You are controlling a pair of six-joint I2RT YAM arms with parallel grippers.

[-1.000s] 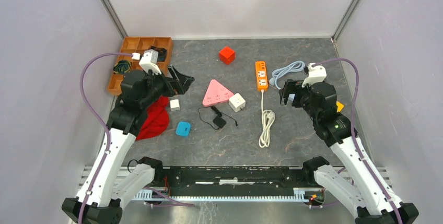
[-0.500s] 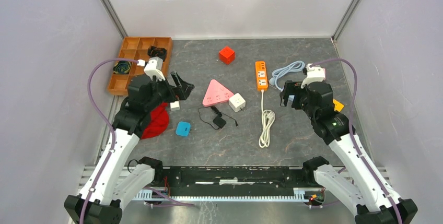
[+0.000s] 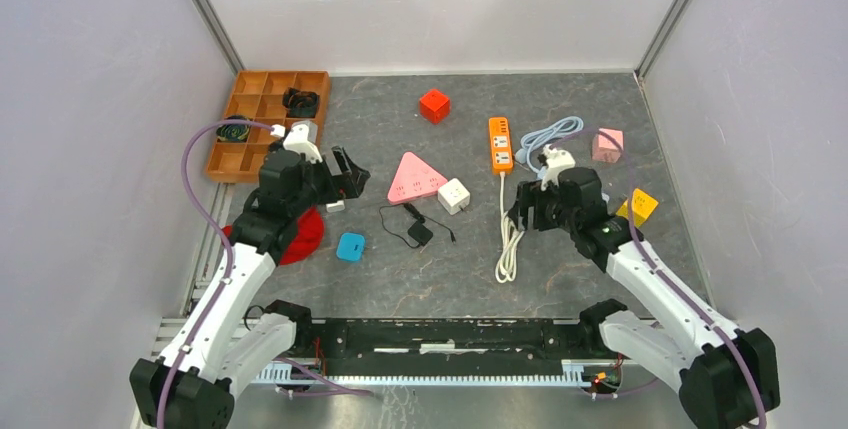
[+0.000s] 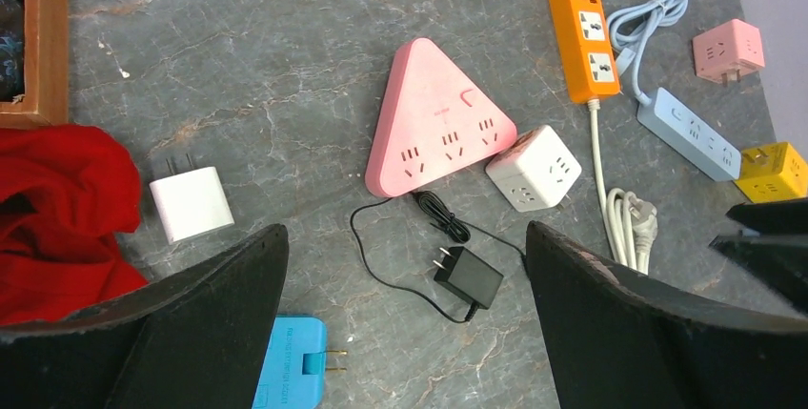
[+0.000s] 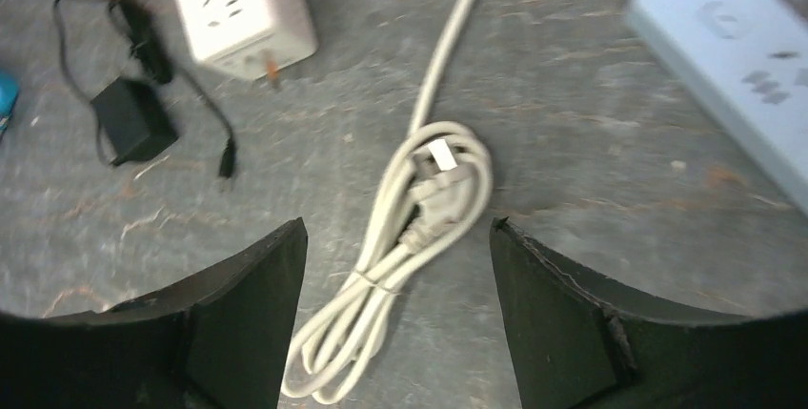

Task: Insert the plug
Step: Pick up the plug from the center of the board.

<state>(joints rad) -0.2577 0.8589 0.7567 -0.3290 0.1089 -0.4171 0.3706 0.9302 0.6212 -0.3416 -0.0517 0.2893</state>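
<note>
Fingers (image 5: 238, 323) of the right gripper (image 5: 395, 233) stand spread, empty — the white plug (image 5: 441, 166) lies on the table (image 5: 591, 190), seen between them, at the top of its coiled cord (image 5: 362, 314). Left gripper (image 4: 405, 237) gapes wide too — holding nothing, above the table, left of the pink strip.

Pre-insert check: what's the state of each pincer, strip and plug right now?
Left pincer: open, empty.
Right pincer: open, empty, above the white cord.
White cord: coiled, plug free.
Orange strip: sockets empty.
Pink strip: sockets empty.
Black charger: unplugged, lying loose.
</note>
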